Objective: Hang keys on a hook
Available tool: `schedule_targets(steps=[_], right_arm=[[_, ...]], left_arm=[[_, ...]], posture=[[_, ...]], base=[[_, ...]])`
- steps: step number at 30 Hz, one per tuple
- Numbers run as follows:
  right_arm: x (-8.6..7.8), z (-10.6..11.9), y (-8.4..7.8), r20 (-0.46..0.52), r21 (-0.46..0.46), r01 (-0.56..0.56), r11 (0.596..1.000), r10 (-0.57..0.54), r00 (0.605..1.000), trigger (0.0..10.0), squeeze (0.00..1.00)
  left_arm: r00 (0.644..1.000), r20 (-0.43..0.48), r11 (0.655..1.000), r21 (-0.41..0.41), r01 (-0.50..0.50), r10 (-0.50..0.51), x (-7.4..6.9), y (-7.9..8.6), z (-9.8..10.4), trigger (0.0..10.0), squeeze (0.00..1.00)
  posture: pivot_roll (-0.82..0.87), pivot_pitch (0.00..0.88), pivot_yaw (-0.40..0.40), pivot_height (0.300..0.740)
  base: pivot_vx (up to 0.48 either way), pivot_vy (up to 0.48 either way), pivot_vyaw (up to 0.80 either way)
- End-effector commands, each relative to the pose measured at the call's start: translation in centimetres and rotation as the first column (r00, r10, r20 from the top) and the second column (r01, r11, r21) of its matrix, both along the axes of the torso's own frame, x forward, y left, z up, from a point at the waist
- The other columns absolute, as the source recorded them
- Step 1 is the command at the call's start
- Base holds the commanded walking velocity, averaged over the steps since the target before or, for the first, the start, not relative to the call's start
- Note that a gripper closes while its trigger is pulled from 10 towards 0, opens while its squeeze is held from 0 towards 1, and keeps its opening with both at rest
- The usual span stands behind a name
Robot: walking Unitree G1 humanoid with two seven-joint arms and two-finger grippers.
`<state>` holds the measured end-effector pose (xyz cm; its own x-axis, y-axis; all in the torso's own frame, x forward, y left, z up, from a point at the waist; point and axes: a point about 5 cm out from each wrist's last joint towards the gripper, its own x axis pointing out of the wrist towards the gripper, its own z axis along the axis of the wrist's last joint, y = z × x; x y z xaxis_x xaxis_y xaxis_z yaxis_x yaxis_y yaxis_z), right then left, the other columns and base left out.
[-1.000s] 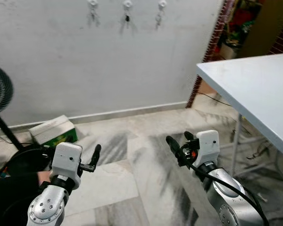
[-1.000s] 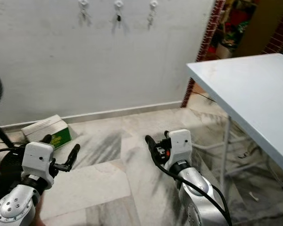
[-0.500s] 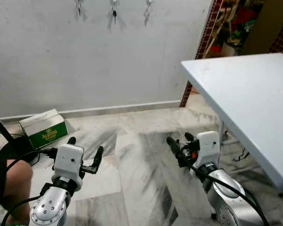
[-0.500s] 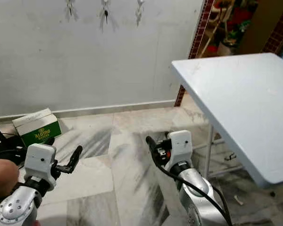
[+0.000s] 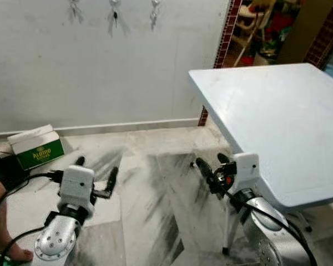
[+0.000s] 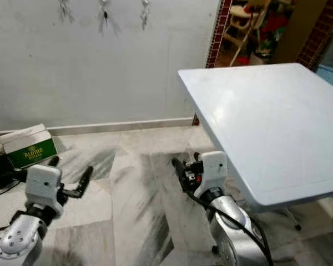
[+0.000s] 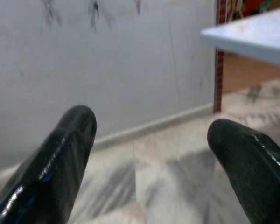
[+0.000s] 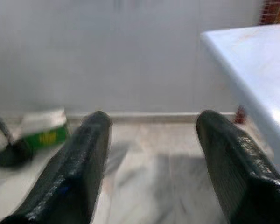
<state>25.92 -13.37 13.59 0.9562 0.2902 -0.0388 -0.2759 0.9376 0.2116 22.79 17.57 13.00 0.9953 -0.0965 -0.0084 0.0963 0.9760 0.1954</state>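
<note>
Pale grey wall across upper left of frame, scuffed, white skirting along base. Floor of grey-veined marble tiles, dark streaks at centre. Light blue-white table at right, top bare, thin metal leg below near corner. Red brick pillar at upper centre-right; cluttered doorway beyond, blurred. Green-and-white cardboard box on floor at left, against wall. Even, soft light.

— What are the arms doing?
— Both are reaching forward at waist height, the left gripper and the right gripper each spreading its fingers wide and holding nothing
— Touching each other?
— No, they are sitting well apart
</note>
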Motion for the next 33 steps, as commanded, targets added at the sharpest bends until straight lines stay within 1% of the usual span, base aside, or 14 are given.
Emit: schedule_targets(steps=[1,2,3,6,12,13,14,18,19,21,24,26,29,33], right_arm=[[0.5,1.0,-0.5,0.02,0.088,0.048,0.995,-0.05,0.999,10.0,0.0],[0.7,1.2,-0.6,0.017,0.121,0.065,0.991,-0.067,0.998,10.0,0.0],[1.2,1.5,-0.8,0.006,0.196,0.113,0.974,-0.117,0.993,10.0,0.0],[2.1,2.2,-1.1,0.031,0.231,0.168,0.958,-0.179,0.983,10.0,0.0],[2.9,2.7,-0.7,0.116,0.108,0.167,0.98,-0.18,0.977,10.0,0.0],[2.9,3.3,-0.1,0.187,0.017,0.155,0.988,-0.156,0.97,10.0,0.0],[2.9,3.3,-0.1,0.187,0.017,0.155,0.988,-0.156,0.97,10.0,0.0],[3.2,3.9,0.0,0.28,-0.108,0.188,0.976,-0.152,0.948,10.0,0.0],[3.2,3.8,-0.4,0.317,-0.162,0.221,0.962,-0.161,0.935,10.0,0.0],[3.2,3.4,-0.9,0.333,-0.2,0.249,0.948,-0.173,0.927,10.0,0.0],[3.0,2.8,-1.4,0.331,-0.231,0.258,0.938,-0.174,0.927,10.0,0.0],[3.0,1.8,-2.0,0.291,-0.209,0.292,0.933,-0.225,0.93,10.0,0.0],[3.1,1.5,-2.1,0.28,-0.22,0.292,0.931,-0.226,0.933,10.0,0.0],[3.1,0.9,-2.0,0.275,-0.22,0.286,0.933,-0.222,0.936,10.0,0.0]], left_arm=[[0.999,0.036,1.0,-0.002,-0.012,0.012,0.7,0.0,0.5,10.0,0.0],[0.999,0.048,1.0,-0.004,-0.013,0.013,1.0,0.0,0.7,10.0,0.0],[0.998,0.069,1.0,-0.015,-0.013,0.014,1.6,0.1,1.1,10.0,0.0],[0.993,0.103,0.997,-0.047,-0.053,0.058,3.0,0.4,1.5,10.0,0.0],[0.989,0.135,0.995,-0.079,-0.056,0.066,4.2,0.0,1.7,10.0,0.0],[0.987,0.144,0.995,-0.079,-0.057,0.068,4.4,-0.2,1.7,10.0,0.0],[0.987,0.144,0.995,-0.079,-0.057,0.068,4.4,-0.2,1.7,10.0,0.0],[0.987,0.145,0.995,-0.08,-0.058,0.069,5.0,-0.5,1.5,10.0,0.0],[0.987,0.138,0.993,-0.103,-0.065,0.079,5.2,-0.4,1.3,10.0,0.0],[0.987,0.122,0.987,-0.136,-0.088,0.104,5.4,-0.2,0.9,10.0,0.0],[0.987,0.101,0.98,-0.167,-0.109,0.127,5.6,0.1,0.5,10.0,0.0],[0.993,0.052,0.975,-0.204,-0.088,0.101,5.6,-0.3,-0.7,10.0,0.0],[0.997,0.032,0.975,-0.214,-0.059,0.067,5.8,-0.9,-1.1,10.0,0.0],[0.999,0.009,0.973,-0.23,-0.03,0.033,6.1,-1.4,-1.7,10.0,0.0]], posture=[[0.08,0.0,-0.013,0.74],[0.07,0.0,-0.008,0.74],[0.07,0.0,-0.007,0.74],[0.04,0.0,0.007,0.74],[0.02,0.0,0.015,0.74],[0.01,0.0,0.017,0.74],[0.01,0.0,0.017,0.74],[0.01,0.0,0.009,0.74],[0.01,0.0,0.006,0.74],[0.01,0.0,0.002,0.74],[0.01,0.0,0.001,0.74],[-0.01,0.0,0.002,0.74],[-0.02,0.0,0.004,0.74],[-0.02,0.0,0.0,0.74]], base=[[0.0,0.0,0.0],[0.0,0.0,0.0],[0.0,0.0,0.0],[0.0,0.0,0.0],[0.0,0.0,0.0],[0.0,0.0,0.0],[0.0,0.0,0.0],[0.0,0.0,0.0],[0.0,0.0,0.0],[0.0,0.0,0.0],[0.0,0.0,0.0],[0.0,0.0,0.0],[0.0,0.0,0.0],[0.0,0.0,-0.74]])
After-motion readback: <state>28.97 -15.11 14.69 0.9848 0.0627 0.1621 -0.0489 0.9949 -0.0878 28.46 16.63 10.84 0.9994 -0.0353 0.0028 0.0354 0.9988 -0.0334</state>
